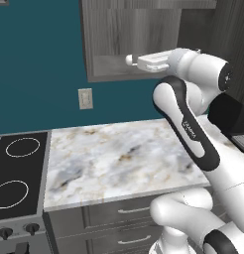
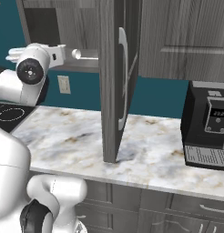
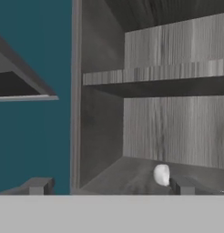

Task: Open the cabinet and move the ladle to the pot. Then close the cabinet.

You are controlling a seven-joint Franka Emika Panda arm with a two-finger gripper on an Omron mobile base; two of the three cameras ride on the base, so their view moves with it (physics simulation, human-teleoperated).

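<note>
The dark grey cabinet (image 1: 124,44) stands open, its door (image 2: 111,91) with the long silver handle (image 2: 124,77) swung out over the counter. The ladle (image 2: 84,54) lies on the cabinet's bottom shelf, its pale rounded end (image 1: 129,60) pointing left along the shelf. In the hand view that end (image 3: 161,174) sits just left of my right fingertip (image 3: 182,185). My gripper (image 3: 110,186) is open at the shelf's front edge, level with the ladle, and holds nothing. It also appears as gripper (image 1: 138,61) and gripper (image 2: 69,54). The pot is out of view.
A marble counter (image 1: 119,158) runs below the cabinet, with a black stove (image 1: 20,168) at its left end. A black coffee machine (image 2: 207,125) stands on the right. A wall outlet (image 1: 85,98) is under the cabinet. An upper shelf (image 3: 155,75) crosses the cabinet.
</note>
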